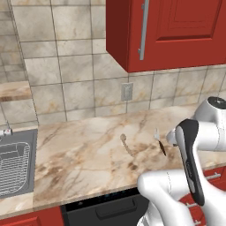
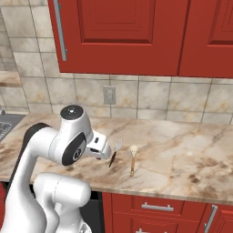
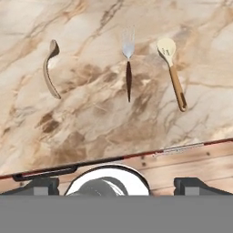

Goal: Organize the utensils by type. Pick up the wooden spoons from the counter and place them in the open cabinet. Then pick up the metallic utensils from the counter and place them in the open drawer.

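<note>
My tool: (image 3: 116, 184) fingers spread wide and released, grasping nothing, hanging above the front edge of the surface.
Fork: (image 3: 128, 68) straight ahead of my tool, lying flat on the surface, silver tines pointing away from me, dark handle pointing back toward me.
Wooden spoon with orange-brown handle: (image 3: 173, 72) just to the right of the fork from my tool, pale bowl away from me, handle slanting back and slightly right; apart from the fork.
Pale wooden spoon: (image 3: 49, 68) to the left of the fork from my tool, curved, lying on its side, further from the fork than the other spoon is.
Surface: (image 3: 100, 118) beige marbled stone directly under and ahead of my tool, carrying all three utensils in a loose row.
Cabinet: (image 1: 176, 31) red wall unit with a long grey bar handle, high above the surface beyond my tool.
Sink: (image 1: 13, 167) far off to my left, set into the surface.
</note>
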Robot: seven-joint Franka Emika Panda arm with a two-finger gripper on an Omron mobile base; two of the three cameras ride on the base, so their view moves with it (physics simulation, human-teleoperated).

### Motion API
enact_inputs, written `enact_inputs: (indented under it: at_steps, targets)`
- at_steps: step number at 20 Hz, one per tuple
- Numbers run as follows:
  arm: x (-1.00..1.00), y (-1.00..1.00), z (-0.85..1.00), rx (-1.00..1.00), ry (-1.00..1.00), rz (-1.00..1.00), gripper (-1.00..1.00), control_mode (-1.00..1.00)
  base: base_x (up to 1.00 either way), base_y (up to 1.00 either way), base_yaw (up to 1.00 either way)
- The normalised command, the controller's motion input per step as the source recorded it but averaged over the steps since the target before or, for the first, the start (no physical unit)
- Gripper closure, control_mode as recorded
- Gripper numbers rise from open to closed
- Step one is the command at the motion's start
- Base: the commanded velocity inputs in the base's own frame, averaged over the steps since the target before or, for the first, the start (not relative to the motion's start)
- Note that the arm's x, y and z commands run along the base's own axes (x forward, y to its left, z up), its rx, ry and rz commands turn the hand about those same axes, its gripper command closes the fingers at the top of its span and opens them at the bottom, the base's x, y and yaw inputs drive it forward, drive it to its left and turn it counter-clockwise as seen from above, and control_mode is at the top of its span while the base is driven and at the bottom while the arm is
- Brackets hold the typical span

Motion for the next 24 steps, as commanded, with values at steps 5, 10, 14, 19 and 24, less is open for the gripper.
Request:
enact_inputs:
  at_steps: [5, 10, 14, 19, 24]
  targets:
    - [0.32, -0.18, -0.3, 0.0, 0.0, 0.0, -1.0, -1.0, 0.0, 0.0, 0.0]
    - [0.35, -0.11, -0.31, 0.0, 0.02, 0.0, -1.0, -1.0, 0.0, 0.0, 0.0]
    - [0.42, -0.03, -0.27, 0.0, 0.07, 0.0, -1.0, -1.0, 0.0, 0.0, 0.0]
    - [0.47, -0.01, -0.24, 0.0, 0.11, 0.0, -1.0, -1.0, 0.0, 0.0, 0.0]
    - [0.51, -0.02, -0.27, 0.0, 0.09, 0.0, -1.0, -1.0, 0.0, 0.0, 0.0]
